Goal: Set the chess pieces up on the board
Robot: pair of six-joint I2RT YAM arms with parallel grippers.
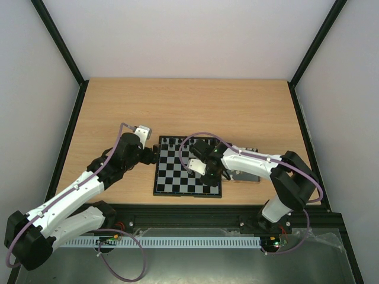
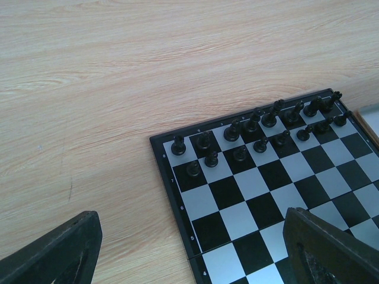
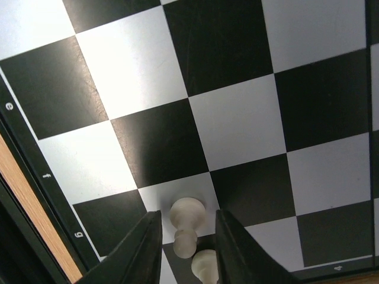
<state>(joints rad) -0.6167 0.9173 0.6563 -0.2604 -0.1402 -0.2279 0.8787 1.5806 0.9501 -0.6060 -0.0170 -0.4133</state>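
Note:
The board [image 1: 177, 177] lies at the table's middle front, with black figures [image 2: 260, 127] in two rows along its far edge. In the right wrist view a cream-white pawn [image 3: 187, 216] stands on a pale square between my right gripper's [image 3: 188, 236] fingers, with a small gap on each side. A second white piece [image 3: 204, 263] stands just beside it. The right gripper [image 1: 210, 174] is low over the board's front right part. My left gripper [image 1: 149, 155] is open and empty above the board's left edge [image 2: 195, 236].
A shiny metal tray [image 1: 247, 177] lies right of the board, mostly hidden under the right arm; its corner shows in the left wrist view [image 2: 370, 118]. Bare wood table [image 1: 189, 106] stretches behind and left of the board.

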